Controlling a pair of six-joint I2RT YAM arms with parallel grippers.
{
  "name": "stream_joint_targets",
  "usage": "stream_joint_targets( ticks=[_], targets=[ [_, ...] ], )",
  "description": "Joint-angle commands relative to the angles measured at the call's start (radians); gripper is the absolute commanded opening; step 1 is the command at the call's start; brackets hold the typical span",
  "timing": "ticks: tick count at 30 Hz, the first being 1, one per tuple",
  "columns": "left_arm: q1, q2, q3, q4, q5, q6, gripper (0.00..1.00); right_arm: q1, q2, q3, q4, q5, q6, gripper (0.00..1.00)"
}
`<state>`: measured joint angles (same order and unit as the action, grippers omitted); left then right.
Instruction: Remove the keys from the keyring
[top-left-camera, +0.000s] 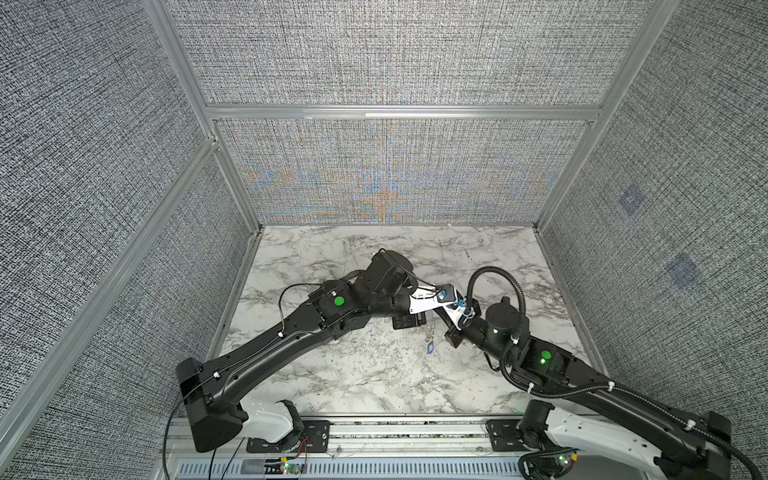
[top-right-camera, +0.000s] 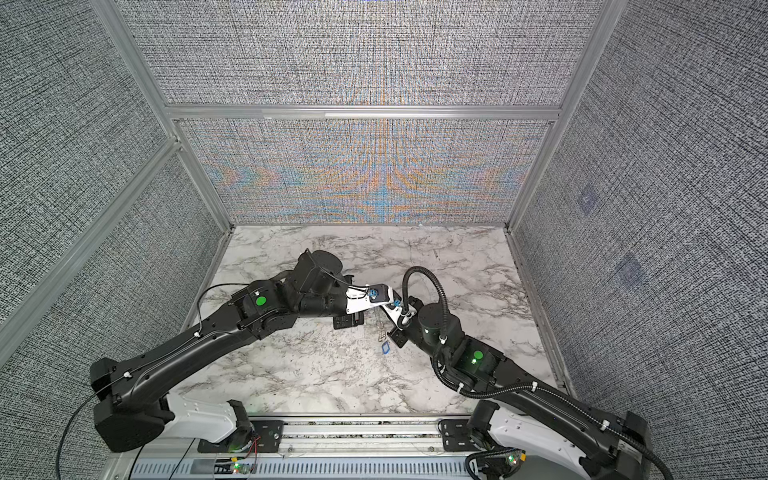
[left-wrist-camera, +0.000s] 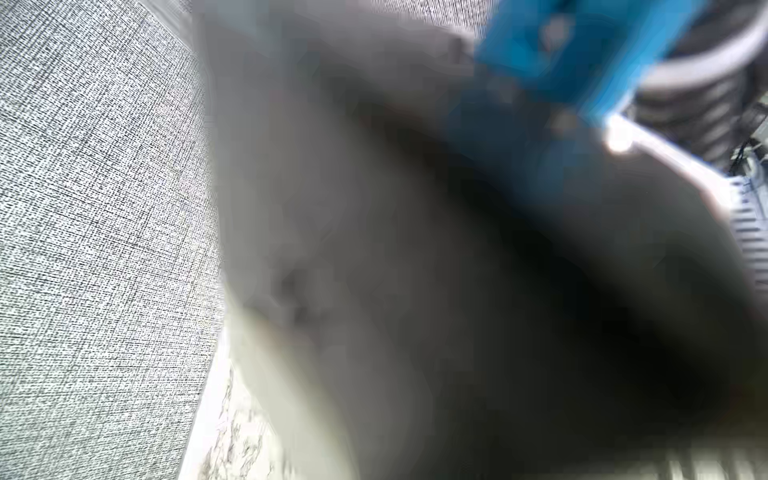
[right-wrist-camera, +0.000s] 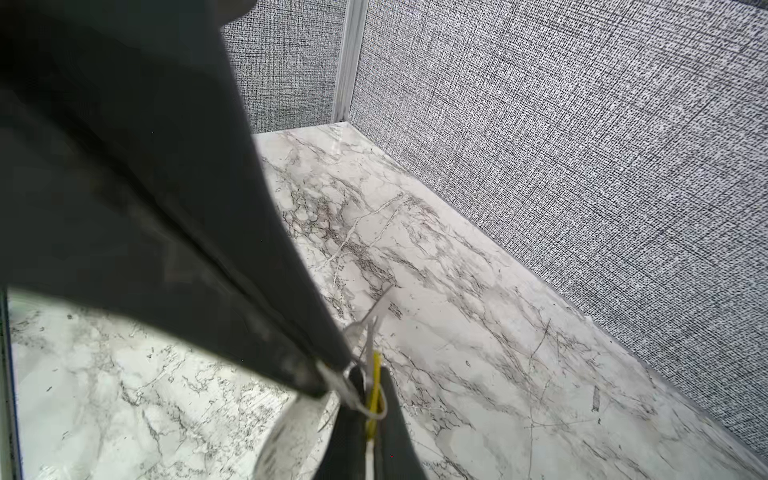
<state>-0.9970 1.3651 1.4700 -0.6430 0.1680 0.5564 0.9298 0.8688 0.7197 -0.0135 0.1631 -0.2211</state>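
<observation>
- Keyring (right-wrist-camera: 351, 390): thin metal loop, held clear above the marble table (right-wrist-camera: 457, 291).
- Yellow key (right-wrist-camera: 376, 374): edge-on, at the keyring.
- Blue key (top-left-camera: 431, 348): dangles below the keyring in both top views (top-right-camera: 385, 348).
- Left gripper (right-wrist-camera: 328, 380): fingers pressed together, pinching the keyring.
- Right gripper (right-wrist-camera: 374, 419): just beside the keyring, clamped onto the yellow key.

Bright, even light; shadows on the table (top-left-camera: 374, 374) are faint. In both top views the far wall (top-left-camera: 390, 174) shows coloured moiré and the posts (top-left-camera: 185, 83) splay outward toward the edges. The left wrist view is almost all unfocused blur; the right wrist view is sharp beyond a dark smeared shape (right-wrist-camera: 124, 166) near the lens.
</observation>
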Motion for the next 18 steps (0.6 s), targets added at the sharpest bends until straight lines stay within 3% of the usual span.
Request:
stream_joint_targets(
  ticks=[1, 8, 18],
  targets=[
    [0.029, -0.022, -0.014, 0.111, 0.060, -0.069, 0.00, 0.008, -0.006, 0.010, 0.003, -0.004, -0.050, 0.00],
    [0.082, -0.051, -0.088, 0.248, 0.169, -0.179, 0.00, 0.041, 0.010, 0.037, -0.014, 0.021, -0.117, 0.00],
    [0.107, -0.097, -0.202, 0.413, 0.233, -0.298, 0.00, 0.074, 0.062, 0.093, -0.028, 0.059, -0.226, 0.00]
  ],
)
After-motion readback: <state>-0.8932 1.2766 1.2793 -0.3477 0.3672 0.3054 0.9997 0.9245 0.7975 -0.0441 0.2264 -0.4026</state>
